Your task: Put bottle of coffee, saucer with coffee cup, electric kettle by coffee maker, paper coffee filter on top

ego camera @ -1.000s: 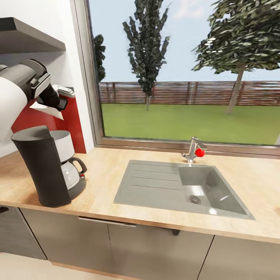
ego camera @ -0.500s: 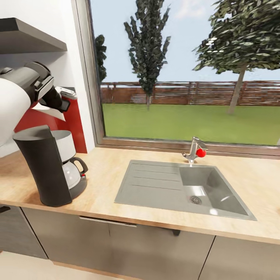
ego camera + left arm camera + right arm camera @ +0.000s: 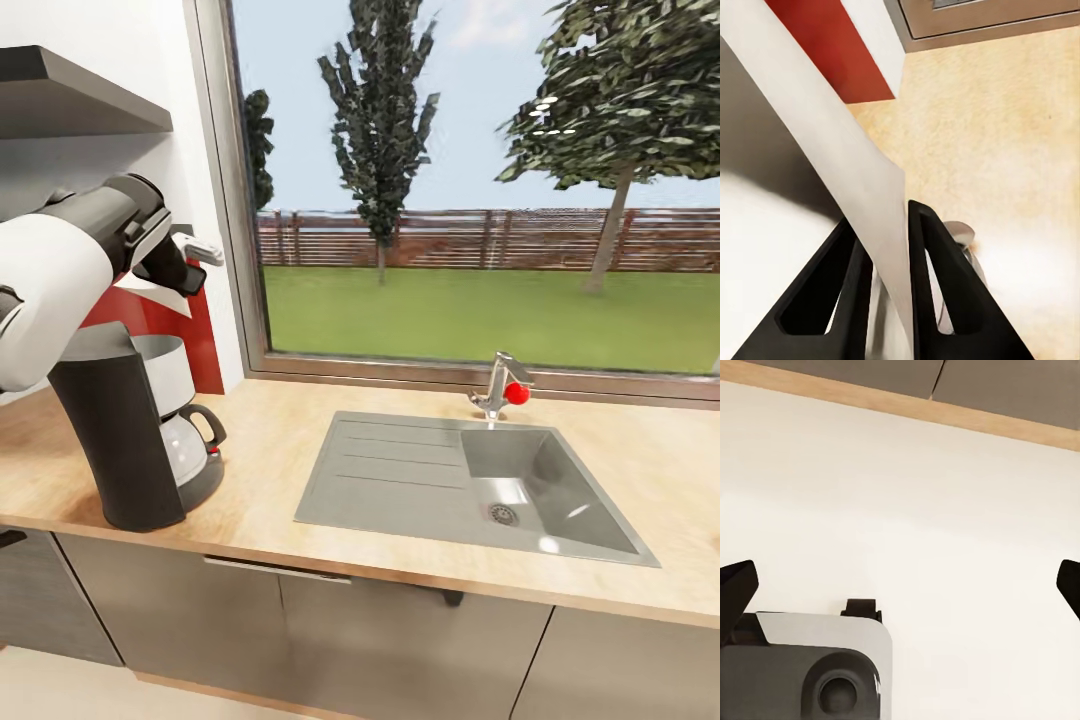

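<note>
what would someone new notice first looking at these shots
The tall dark grey coffee maker with its glass carafe stands at the left end of the light wood-grain countertop. Just above it, the left gripper pinches a white paper coffee filter. To the right, a grey sink with a red-knobbed tap lies below a big garden window.

A large window point(image 3: 470, 180) spans the wall ahead of me and admits even daylight. Through it I see a lawn, a slatted wooden fence and tall trees. A grey sink point(image 3: 470, 485) with a drainboard is set into the wood-grain tabletop point(image 3: 640, 460), with a chrome tap point(image 3: 495, 385) carrying a red knob behind it. Grey cabinet fronts point(image 3: 400, 640) stand beneath. A grey shelf point(image 3: 70, 95) projects from the white wall at my left, above a red panel point(image 3: 195, 335).
</note>
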